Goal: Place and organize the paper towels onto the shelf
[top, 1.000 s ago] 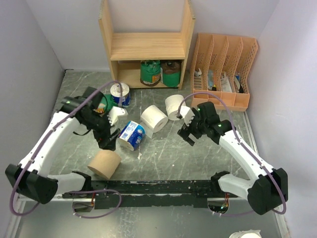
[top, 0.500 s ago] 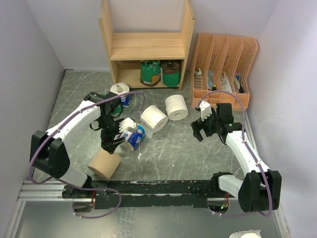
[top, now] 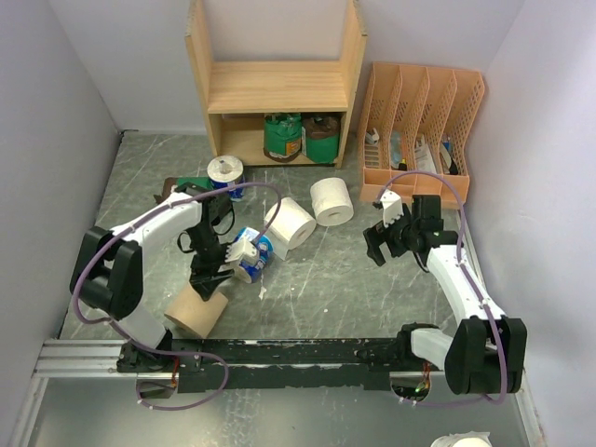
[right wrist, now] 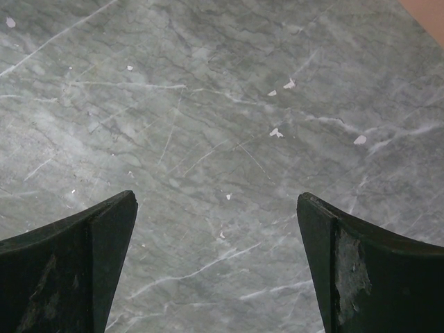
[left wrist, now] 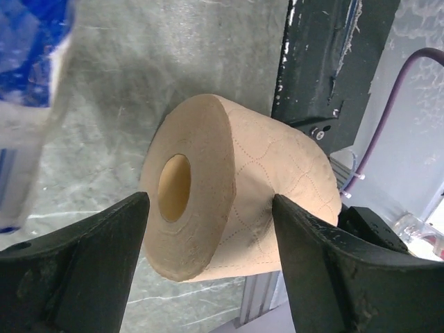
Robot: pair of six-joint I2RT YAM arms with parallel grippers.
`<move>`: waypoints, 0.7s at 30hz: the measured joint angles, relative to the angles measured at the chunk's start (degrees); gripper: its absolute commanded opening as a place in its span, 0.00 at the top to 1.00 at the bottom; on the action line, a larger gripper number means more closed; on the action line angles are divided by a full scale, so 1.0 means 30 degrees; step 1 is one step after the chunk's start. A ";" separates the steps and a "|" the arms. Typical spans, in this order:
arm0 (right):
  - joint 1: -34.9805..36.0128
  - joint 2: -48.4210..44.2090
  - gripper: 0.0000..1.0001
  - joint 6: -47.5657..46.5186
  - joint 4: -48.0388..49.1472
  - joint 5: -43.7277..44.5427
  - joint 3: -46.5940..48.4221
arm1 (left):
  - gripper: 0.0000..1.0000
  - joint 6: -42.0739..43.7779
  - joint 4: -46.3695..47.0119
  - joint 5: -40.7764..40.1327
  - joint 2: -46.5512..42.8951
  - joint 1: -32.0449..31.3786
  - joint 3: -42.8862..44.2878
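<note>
- Left pincer [top: 207, 279] gapes wide and empty, its tips straddling the tan roll [left wrist: 236, 208].
- The tan roll lies sideways on the worktop [top: 317, 289], core roughly finger to finger, far from the shelf [top: 279, 88].
- Right pincer [right wrist: 215, 208] is wide, empty and well apart.

Grey marble-look tabletop [top: 372, 298] w/ pale veins and small white flecks [right wrist: 277, 132] (clearest in the right wrist view). Plain pale panels all round: left wall [top: 56, 140], back wall [top: 140, 56], rt wall [top: 549, 140]. Peach slotted file organizer [top: 424, 130] sits back-right, near the rt wall. Light soft, even.
</note>
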 measured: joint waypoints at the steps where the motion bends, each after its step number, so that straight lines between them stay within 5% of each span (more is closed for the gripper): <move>1: 0.0000 0.0087 0.00 -0.0007 0.0015 0.0000 -0.0007 | 0.30 0.0000 -0.0022 0.0051 -0.0036 -0.0044 -0.0175; 6: -0.0015 0.0350 0.00 -0.0051 0.0044 0.0007 -0.0015 | 0.92 -0.0102 -0.0262 0.0459 -0.0138 -0.0233 -0.0918; 13: -0.0015 0.0481 0.00 -0.0051 0.0087 0.0022 -0.0102 | 0.93 -0.0969 -0.0685 0.0022 -0.0386 -0.0838 -0.0627; 21: -0.0015 0.1202 0.00 -0.0051 0.0197 0.0299 -0.0109 | 0.93 -0.2878 -0.0080 -0.2790 -0.2892 -0.2980 0.4954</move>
